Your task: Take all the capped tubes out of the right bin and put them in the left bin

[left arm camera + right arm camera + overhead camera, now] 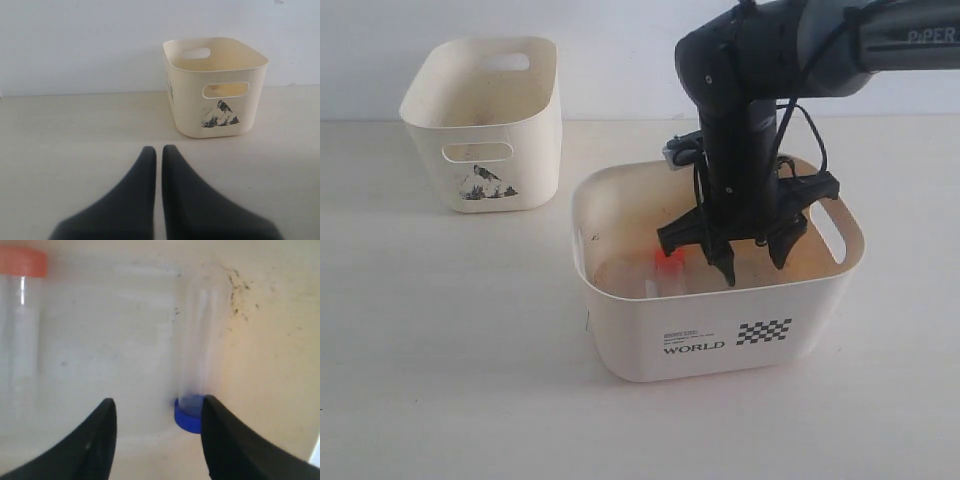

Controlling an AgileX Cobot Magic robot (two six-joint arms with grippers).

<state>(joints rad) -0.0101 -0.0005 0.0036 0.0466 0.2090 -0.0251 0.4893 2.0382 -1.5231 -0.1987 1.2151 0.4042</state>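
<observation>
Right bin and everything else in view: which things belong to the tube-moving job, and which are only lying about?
Belong to the job:
right bin, left bin, orange-capped tube, blue-capped tube, right gripper, open inside the right bin.

Not part of it now:
table, left gripper, shut above the table.

Right bin (620, 335), on table (440, 360): capped tubes (20, 325) lying inside, right gripper (753, 272) hanging within its walls above them; left bin (535, 165) behind-left of it, well apart.
</observation>
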